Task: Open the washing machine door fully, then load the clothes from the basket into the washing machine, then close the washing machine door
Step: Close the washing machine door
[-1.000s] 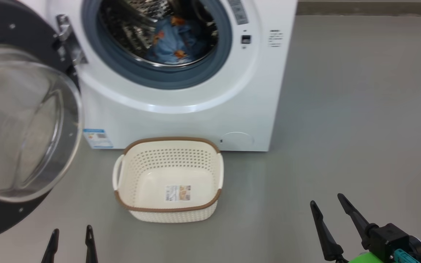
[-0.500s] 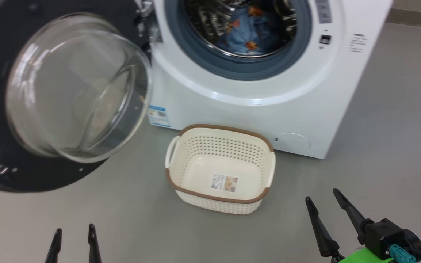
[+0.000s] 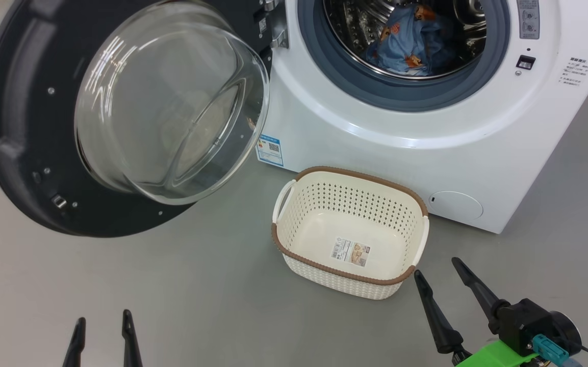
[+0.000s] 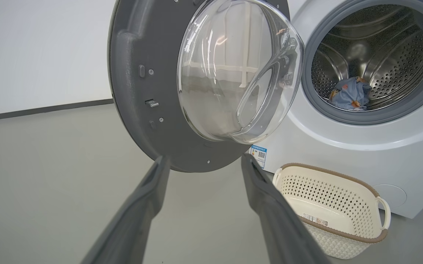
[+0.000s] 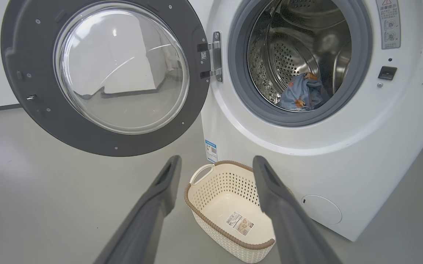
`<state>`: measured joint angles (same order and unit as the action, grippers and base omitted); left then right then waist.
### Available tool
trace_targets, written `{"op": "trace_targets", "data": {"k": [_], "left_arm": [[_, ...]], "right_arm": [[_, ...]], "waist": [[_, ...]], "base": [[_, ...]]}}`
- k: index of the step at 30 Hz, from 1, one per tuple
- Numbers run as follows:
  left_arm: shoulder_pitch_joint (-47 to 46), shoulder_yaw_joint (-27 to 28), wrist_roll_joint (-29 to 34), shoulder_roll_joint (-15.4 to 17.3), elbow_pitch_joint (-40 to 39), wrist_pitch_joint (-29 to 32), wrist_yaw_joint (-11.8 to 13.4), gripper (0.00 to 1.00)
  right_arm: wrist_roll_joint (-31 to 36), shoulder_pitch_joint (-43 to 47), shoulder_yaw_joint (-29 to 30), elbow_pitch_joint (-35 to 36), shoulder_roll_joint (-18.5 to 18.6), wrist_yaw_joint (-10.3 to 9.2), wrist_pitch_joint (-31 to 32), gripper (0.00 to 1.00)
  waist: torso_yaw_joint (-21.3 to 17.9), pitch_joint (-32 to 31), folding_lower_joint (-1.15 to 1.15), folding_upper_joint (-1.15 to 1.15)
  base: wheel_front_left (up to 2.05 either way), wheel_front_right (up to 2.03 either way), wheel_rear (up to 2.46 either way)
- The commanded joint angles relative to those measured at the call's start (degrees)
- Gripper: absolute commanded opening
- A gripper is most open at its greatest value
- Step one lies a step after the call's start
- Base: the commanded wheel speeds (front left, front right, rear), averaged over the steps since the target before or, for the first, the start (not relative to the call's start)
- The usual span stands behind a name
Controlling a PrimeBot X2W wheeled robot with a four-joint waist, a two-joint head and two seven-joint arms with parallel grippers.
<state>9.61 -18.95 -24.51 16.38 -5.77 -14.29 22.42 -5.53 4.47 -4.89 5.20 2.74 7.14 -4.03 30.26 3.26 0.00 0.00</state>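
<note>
Loading looks done: the clothes (image 3: 411,48) lie in the washing machine (image 3: 375,153), the basket (image 3: 344,283) (empty) near its front. Left fingers (image 3: 128,341) and right fingers (image 3: 434,313) gape, holding nothing. Next: swing the left-hung door (image 3: 23,127) shut.

Plain room, soft even light.
The floor (image 3: 212,285) is smooth and matt grey all around; behind, a white wall (image 4: 39,44) meets it along a thin dark skirting strip (image 4: 42,109).

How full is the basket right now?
Empty: the basket shows its bare bottom and label sticker; the blue bear-print clothes lie inside the washing machine.
</note>
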Motion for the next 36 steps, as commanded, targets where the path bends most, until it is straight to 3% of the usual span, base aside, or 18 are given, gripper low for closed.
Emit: {"op": "trace_targets", "data": {"k": [1, 15, 16, 17, 18, 30, 33, 36], "left_arm": [[-2.4, 2.4, -0.1, 0.5, -1.2, -0.6, -0.2, 1.00], [-2.1, 3.3, 0.6, -0.3, -0.7, -0.7, -1.4, 1.00], [-2.1, 3.3, 0.6, -0.3, -0.6, -0.7, -1.5, 0.84], [-2.1, 3.4, 0.5, -0.4, -0.5, -0.7, -1.7, 0.39], [-2.1, 3.3, 0.3, -0.4, -0.4, -0.7, -1.9, 0.00], [-2.2, 3.7, -1.0, -0.8, -0.1, -0.7, -3.9, 0.00], [-2.2, 5.2, -4.0, -2.5, -1.8, -0.7, -6.2, 0.00], [-1.9, 8.4, -11.8, -7.0, -4.7, -0.7, -11.1, 0.00]], "right_arm": [[0.3, -2.4, -1.6, 1.3, 0.4, 0.35, 0.2, 1.00], [-0.2, -2.4, -2.2, 0.4, 0.7, 0.35, -0.1, 1.00], [-0.2, -2.4, -2.2, 0.4, 0.7, 0.35, -0.1, 1.00], [-0.2, -2.3, -2.2, 0.4, 0.7, 0.35, -0.1, 1.00], [-0.2, -2.3, -2.2, 0.4, 0.7, 0.35, -0.1, 1.00], [-0.3, -2.2, -2.4, 0.4, 0.7, 0.35, -0.2, 1.00], [-0.3, -2.3, -2.4, 0.5, 0.7, 0.35, -0.2, 1.00], [-0.2, -2.4, -2.4, 0.6, 0.8, 0.35, -0.1, 1.00]], "waist": [[0.2, 0.2, 0.00, 0.00], [0.0, -0.2, 0.00, 0.00], [0.0, -0.2, 0.00, 0.00], [0.0, -0.2, 0.00, 0.00], [0.0, -0.3, 0.00, 0.00], [0.0, -0.2, 0.00, 0.00], [0.1, 0.0, 0.00, 0.00], [0.1, 0.0, 0.00, 0.00]], "base": [[0.00, 0.00, 0.00], [0.00, 0.00, 0.00], [0.00, 0.00, 0.00], [0.00, 0.00, 0.00], [0.00, 0.00, 0.00], [0.00, 0.00, 0.00], [0.00, 0.00, 0.00], [0.00, 0.00, 0.00]]}}
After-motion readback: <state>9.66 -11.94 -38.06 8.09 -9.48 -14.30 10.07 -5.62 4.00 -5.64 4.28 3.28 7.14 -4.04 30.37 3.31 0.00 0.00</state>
